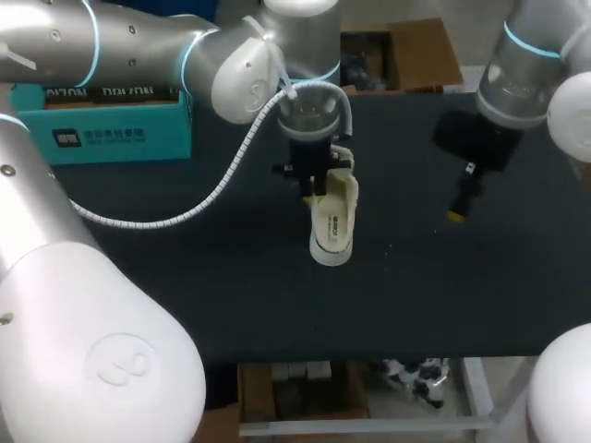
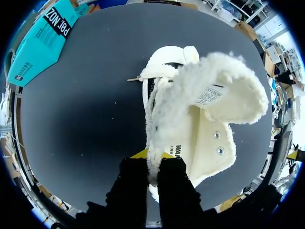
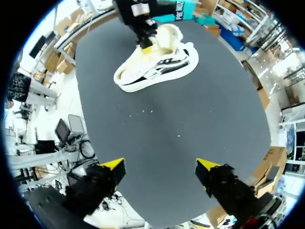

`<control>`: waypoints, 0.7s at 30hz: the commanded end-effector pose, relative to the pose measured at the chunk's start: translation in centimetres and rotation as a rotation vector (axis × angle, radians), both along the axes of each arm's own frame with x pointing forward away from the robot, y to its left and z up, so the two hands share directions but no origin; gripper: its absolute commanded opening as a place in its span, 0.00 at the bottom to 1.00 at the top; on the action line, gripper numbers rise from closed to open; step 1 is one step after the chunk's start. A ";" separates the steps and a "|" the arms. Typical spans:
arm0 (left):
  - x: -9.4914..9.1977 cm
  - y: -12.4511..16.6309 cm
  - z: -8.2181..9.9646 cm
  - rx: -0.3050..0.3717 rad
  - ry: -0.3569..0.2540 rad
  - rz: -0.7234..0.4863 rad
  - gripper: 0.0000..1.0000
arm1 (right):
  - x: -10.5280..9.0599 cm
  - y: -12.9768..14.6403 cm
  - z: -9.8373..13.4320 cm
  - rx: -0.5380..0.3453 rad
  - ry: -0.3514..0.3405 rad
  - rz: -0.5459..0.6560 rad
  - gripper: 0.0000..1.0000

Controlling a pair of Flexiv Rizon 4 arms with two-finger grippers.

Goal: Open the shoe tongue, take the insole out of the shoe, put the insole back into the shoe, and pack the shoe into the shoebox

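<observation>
The left fingers [image 2: 133,183] grip the side edge of the shoe's collar; the tongue is already folded open. The right fingers [image 3: 113,167] stand open.

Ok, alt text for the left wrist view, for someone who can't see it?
The left claw pinches the fleecy edge of a white shoe resting on the dark table, its fleece-lined tongue folded open. A teal shoebox sits at the table's edge, apart from the shoe.

Dark table [image 1: 185,295] carries a white shoe [image 1: 334,226] and teal shoebox [image 1: 111,134].
</observation>
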State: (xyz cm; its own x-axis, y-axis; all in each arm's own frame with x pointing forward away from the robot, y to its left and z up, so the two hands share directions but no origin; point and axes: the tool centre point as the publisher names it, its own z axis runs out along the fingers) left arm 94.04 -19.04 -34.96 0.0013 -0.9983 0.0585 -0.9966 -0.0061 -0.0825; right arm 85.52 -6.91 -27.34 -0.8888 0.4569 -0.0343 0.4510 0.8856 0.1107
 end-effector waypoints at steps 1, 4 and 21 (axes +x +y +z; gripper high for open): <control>-0.4 0.8 0.6 -0.021 -0.032 -0.056 0.00 | -1.0 -0.8 0.5 -0.038 -0.054 0.177 1.00; -0.3 1.2 0.8 -0.018 -0.058 -0.095 0.00 | -0.6 -1.2 0.8 -0.070 0.016 0.288 1.00; -2.0 4.0 7.1 -0.062 -0.274 -0.323 0.00 | -0.1 -1.1 0.9 -0.110 0.157 0.306 1.00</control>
